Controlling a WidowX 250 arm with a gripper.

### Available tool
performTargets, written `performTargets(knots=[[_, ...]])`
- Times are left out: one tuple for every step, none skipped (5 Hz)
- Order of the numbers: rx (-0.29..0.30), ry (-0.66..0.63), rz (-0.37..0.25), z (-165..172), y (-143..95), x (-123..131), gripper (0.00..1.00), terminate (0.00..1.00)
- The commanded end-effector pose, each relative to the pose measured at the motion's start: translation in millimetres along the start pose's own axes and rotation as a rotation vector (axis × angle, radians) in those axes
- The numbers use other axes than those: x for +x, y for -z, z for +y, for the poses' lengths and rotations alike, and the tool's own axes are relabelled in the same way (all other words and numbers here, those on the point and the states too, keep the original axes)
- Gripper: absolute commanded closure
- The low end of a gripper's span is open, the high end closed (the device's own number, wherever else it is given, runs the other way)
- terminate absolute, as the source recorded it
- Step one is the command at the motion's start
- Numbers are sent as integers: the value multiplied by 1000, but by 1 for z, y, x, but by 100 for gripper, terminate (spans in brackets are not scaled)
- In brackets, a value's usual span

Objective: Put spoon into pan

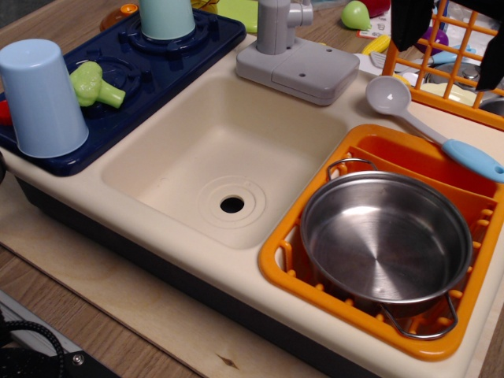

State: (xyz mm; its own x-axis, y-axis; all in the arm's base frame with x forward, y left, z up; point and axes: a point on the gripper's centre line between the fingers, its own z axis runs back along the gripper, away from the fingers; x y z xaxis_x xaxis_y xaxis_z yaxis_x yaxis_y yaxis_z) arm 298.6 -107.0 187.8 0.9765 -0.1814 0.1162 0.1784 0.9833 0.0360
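Observation view, single frame. The spoon (pixel 431 124) lies on the cream plastic counter behind the orange dish rack (pixel 277 253), its round pale grey bowl towards the faucet base (pixel 299 67), its light blue handle running right and resting over the rack's back rim. It is outside the pan.

The pan (pixel 386 236) sits inside the dish rack: round, shallow, polished stainless steel with a brushed floor and two thin wire loop handles (one at the rear left, one at the front right). Its interior holds nothing.

The cream sink basin (pixel 224 161) is smooth moulded plastic with a round drain hole. To the left, a dark blue stove top (pixel 209 35) carries a pale blue cup (pixel 41 96) turned upside down, a green plastic vegetable (pixel 94 85) and a teal cup (pixel 166 17).

Dark shapes hang at the upper right edge; whether these are the end effector, and whether it is apart or together, cannot be told.

The unit rests on a wooden bench (pixel 87 303) of visible grain.
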Motion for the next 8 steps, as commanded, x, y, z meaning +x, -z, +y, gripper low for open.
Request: performTargets(knots=[[0, 0, 0, 0, 0, 0, 0, 0], [44, -134, -3, -12, 0, 8, 0, 0], [70, -290, -10, -23, 6, 10, 0, 0], [69, -404, -25, -27, 10, 15, 0, 0], [124, -486, -68, -30, 22, 21, 0, 0], [122, -520, -81, -27, 29, 31, 0, 0], [118, -526, -92, -29, 37, 33, 0, 0], [109, -532, -84, -32, 42, 28, 0, 0]])
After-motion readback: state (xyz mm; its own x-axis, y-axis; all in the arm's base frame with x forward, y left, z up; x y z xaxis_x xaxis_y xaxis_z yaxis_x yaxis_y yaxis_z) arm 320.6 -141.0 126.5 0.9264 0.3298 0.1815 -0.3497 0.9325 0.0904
